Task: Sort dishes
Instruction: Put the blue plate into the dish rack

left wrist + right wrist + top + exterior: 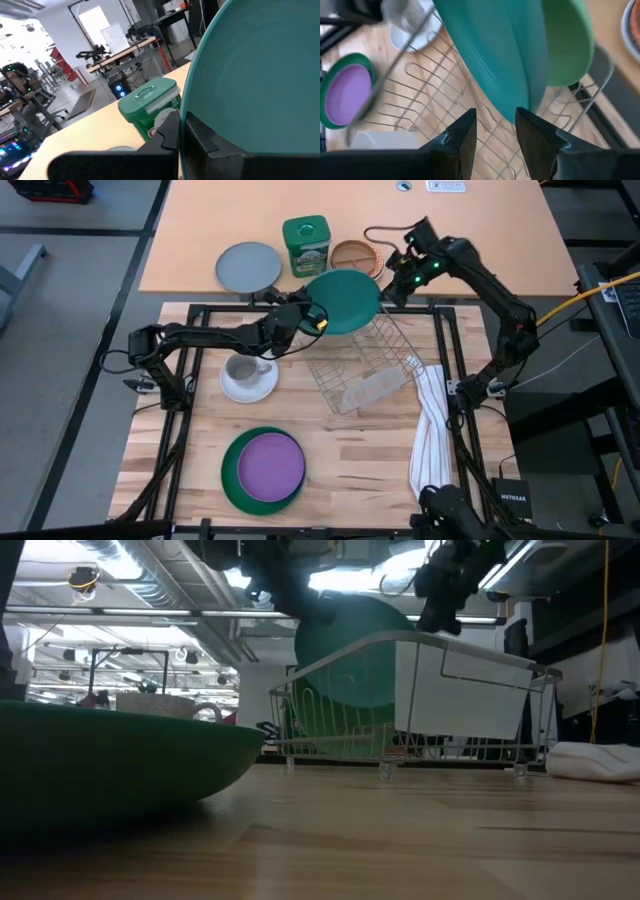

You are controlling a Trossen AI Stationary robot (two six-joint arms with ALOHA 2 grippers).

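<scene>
My left gripper (315, 318) is shut on a teal plate (347, 300) that stands on edge over the far end of the wire dish rack (368, 368). My right gripper (398, 277) is open at the plate's opposite edge; in its wrist view (495, 135) the teal plate's rim (519, 112) hangs just above the gap between the fingers. A light green plate (570, 40) stands in the rack behind it. A grey mug (243, 368) sits on a white saucer (250, 383). A dark green plate (262, 472) holds a purple plate. My left gripper pinches the teal plate's rim (187, 102), one finger on each face, reaching level from the table's left. The plate stands on edge, slightly tilted, its lower part above the rack's wires (350, 705). My right gripper: I cannot tell whether its fingers (532, 132) touch the rim.
A flat grey plate (250, 266), a green canister (306, 245) and a brown orange-rimmed plate (355, 255) lie on the far table. A white towel (430, 430) lies to the right of the rack. Bare wood shows at the near right.
</scene>
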